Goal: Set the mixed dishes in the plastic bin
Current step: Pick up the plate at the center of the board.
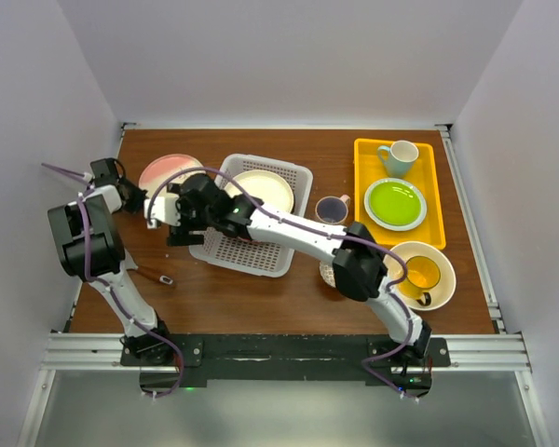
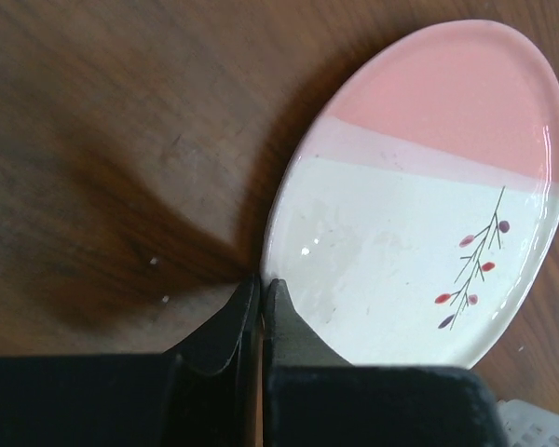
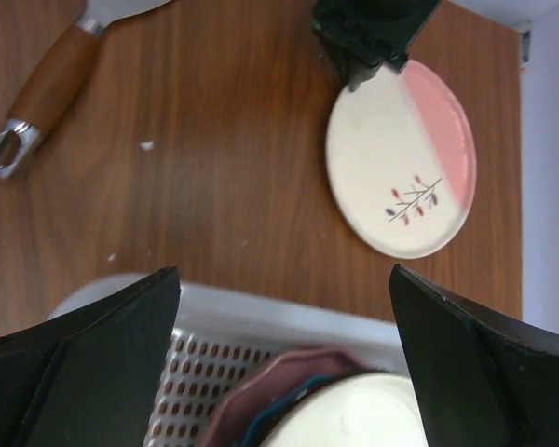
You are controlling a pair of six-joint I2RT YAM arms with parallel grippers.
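One plate (image 2: 419, 186) sits on the table (image 2: 121, 112) left of the bin (image 1: 247, 250), left gripper (image 2: 261, 289) pressed together at its rim (catch unclear), right gripper (image 3: 284, 272) spread empty over the bin; glazed, stiff, chippable, so pinch the rim deep.

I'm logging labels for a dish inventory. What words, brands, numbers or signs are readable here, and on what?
None readable.
The round pink-and-cream plate bears only a painted berry twig, no lettering.
The white perforated plastic bin and flat yellow tray show no print.
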